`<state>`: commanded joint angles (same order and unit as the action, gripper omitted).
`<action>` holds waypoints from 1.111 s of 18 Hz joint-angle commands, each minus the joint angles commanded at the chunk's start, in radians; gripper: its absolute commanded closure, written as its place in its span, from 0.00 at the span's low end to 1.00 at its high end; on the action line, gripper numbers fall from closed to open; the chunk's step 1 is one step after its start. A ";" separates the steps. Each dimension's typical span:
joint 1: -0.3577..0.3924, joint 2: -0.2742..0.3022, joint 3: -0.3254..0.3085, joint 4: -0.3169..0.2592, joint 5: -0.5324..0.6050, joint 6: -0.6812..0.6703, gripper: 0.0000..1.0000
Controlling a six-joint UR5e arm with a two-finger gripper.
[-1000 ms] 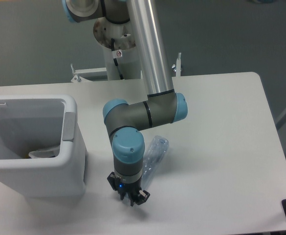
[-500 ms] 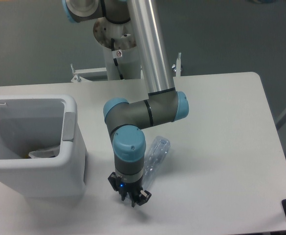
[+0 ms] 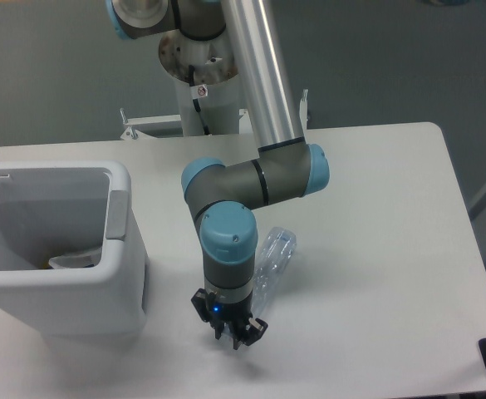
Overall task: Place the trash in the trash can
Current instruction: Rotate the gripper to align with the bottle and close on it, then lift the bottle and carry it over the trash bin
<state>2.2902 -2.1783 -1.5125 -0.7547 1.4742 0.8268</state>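
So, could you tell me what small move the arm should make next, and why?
Probably keep lifting the clear plastic bottle: the bottle is partly behind the wrist, outside the white trash can, and the fingers appear to hold it.

We are seeing the end effector [image 3: 233,336] hanging over the counter [image 3: 375,249], with the trash can [image 3: 60,241] standing as a wall close on one side and the bottle [image 3: 272,259] held just behind the wrist; open counter is stretching away beyond it.
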 joint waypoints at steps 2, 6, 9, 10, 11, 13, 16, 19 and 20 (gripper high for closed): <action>0.000 0.000 -0.005 0.000 0.000 0.002 0.74; 0.000 0.002 -0.005 0.002 0.002 0.000 0.74; 0.006 0.017 0.012 0.002 -0.002 -0.003 0.74; 0.014 0.028 0.023 0.002 -0.003 -0.008 0.74; 0.026 0.038 0.040 0.002 -0.008 -0.020 0.74; 0.043 0.048 0.092 0.002 -0.055 -0.076 0.74; 0.060 0.054 0.173 0.003 -0.118 -0.156 0.74; 0.087 0.077 0.224 0.017 -0.190 -0.239 0.74; 0.101 0.089 0.227 0.041 -0.227 -0.274 0.74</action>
<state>2.3913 -2.0894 -1.2855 -0.7135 1.2475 0.5526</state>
